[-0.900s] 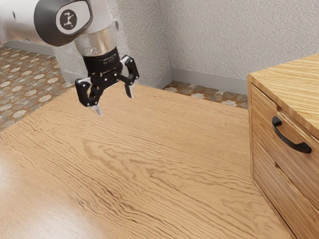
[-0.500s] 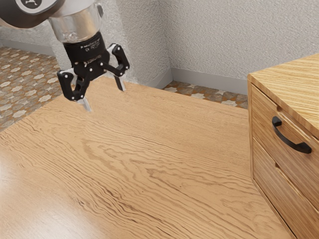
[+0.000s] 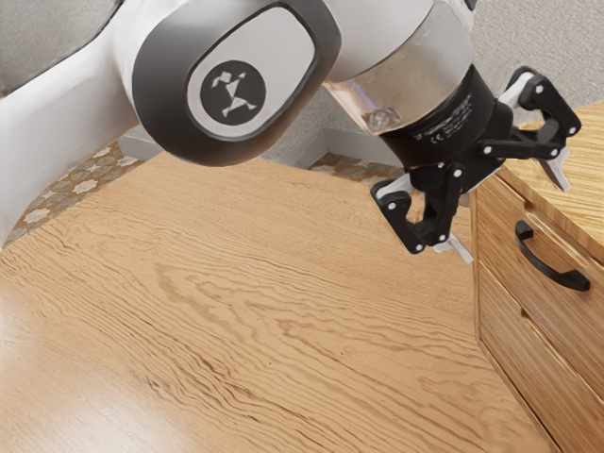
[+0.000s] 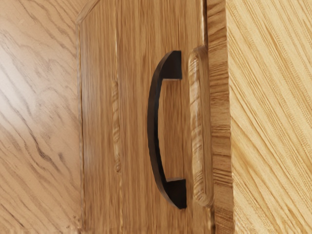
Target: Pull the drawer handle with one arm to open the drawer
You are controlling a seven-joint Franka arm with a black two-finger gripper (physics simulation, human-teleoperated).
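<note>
step: lining up on drawer handle [image 3: 549,262] | claw [image 3: 510,211]: spread, near it, not touching | tip: straddle its middle — pinch, then pull straight out

White arm [image 3: 47,132], grey logo cap [image 3: 226,90], black tool [image 3: 511,212], pale fingertips [image 3: 457,247]

The drawer [image 3: 497,219] is the upper one in a light wood cabinet [image 3: 585,179] at the exterior view's right. Its grained front lies level with the panel below it, with no gap showing, so it looks shut. The handle [image 3: 550,257] is a black curved bar fixed at both ends to the drawer front, bowing outward in the middle. In the wrist view the handle [image 4: 155,131] stands clear of the front [image 4: 134,122].
</note>
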